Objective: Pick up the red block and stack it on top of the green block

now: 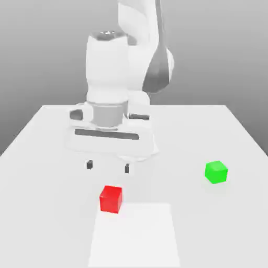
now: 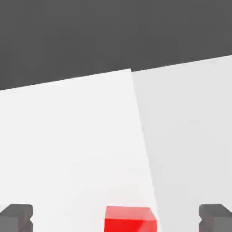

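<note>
The red block (image 1: 111, 199) is a small bright cube resting on the white table, toward the front and a little to the exterior view's left of centre. The green block (image 1: 216, 172) is a cube of the same size, standing apart on the exterior view's right. My gripper (image 1: 108, 166) hangs above and just behind the red block, open, its dark fingertips (image 1: 89, 164) spread wide with nothing between them. In the hand view the red block (image 2: 130, 219) sits between the two fingertips (image 2: 17, 217), nearer the middle, and my gripper (image 2: 116, 218) touches nothing.
The white table (image 1: 47, 157) stretches wide around both cubes. A brighter white rectangular patch (image 1: 135, 235) lies flat on it just in front of the red block. The arm's white body (image 1: 131, 63) rises behind the gripper.
</note>
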Action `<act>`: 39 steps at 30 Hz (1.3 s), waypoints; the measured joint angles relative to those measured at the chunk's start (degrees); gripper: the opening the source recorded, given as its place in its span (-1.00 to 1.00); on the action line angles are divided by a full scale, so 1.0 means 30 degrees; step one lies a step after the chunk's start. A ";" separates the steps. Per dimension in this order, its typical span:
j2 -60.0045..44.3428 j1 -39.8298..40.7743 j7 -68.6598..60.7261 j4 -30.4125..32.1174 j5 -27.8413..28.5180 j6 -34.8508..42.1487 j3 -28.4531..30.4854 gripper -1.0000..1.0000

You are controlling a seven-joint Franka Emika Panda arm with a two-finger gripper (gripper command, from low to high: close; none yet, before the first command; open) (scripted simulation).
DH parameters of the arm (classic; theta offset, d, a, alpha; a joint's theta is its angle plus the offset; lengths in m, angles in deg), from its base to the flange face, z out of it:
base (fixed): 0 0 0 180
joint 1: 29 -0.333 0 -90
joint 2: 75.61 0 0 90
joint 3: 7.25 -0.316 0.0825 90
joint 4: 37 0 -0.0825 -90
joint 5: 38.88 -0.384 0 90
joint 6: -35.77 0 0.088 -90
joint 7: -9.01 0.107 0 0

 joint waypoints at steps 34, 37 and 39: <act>0.3093 -0.8488 -0.4588 0.0549 -0.3518 0.2881 -0.5326 -1.00; 0.3607 -1.1221 -0.5686 0.0585 -0.4260 0.3364 -0.6420 -1.00; 0.3898 -1.3040 -0.6410 0.0618 -0.4749 0.3640 -0.7158 -1.00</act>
